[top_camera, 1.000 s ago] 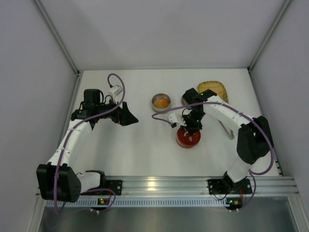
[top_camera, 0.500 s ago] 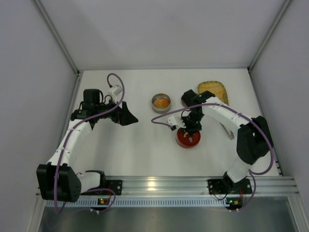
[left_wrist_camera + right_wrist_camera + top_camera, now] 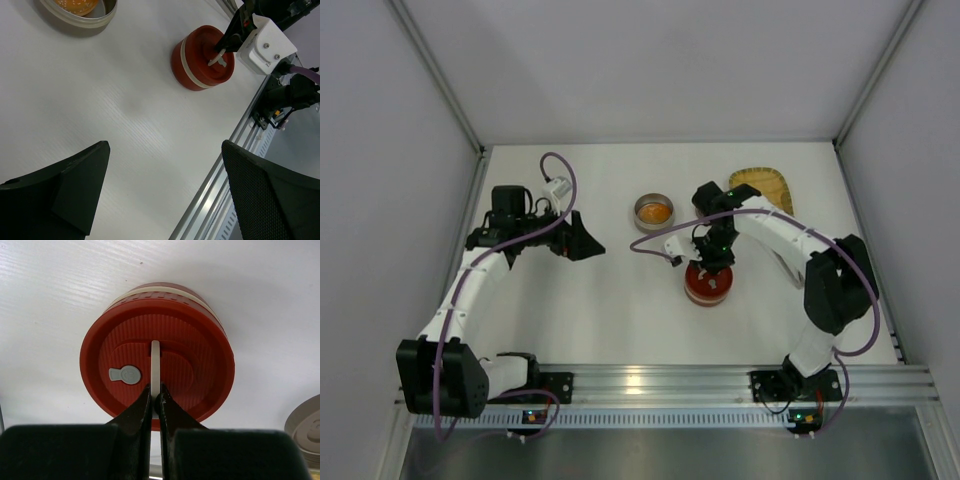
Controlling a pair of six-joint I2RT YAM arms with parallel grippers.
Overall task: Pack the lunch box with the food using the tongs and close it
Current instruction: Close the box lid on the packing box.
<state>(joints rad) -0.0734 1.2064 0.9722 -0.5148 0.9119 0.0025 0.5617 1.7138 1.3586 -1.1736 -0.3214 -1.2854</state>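
The lunch box shows as an open round metal tin (image 3: 642,203) with orange food (image 3: 656,211) in it, and a red lid (image 3: 710,288) with a cream band in front of it. My right gripper (image 3: 156,395) is shut on the lid's thin white handle (image 3: 155,365), straight above the lid (image 3: 200,375). From above, the right gripper (image 3: 712,265) covers the lid's back edge. My left gripper (image 3: 165,150) stands open over bare table, well left of the tin (image 3: 100,17) and the lid (image 3: 195,65). The tongs lie at the right, partly under the right arm.
A yellow woven tray (image 3: 765,188) lies at the back right, partly behind the right arm. Part of a grey-brown round piece (image 3: 306,427) shows beside the red lid. The aluminium rail (image 3: 650,380) runs along the near edge. Walls enclose the table.
The right wrist has shifted slightly left over the red lid while staying shut on its handle. The lid has hardly moved. The left arm is still.
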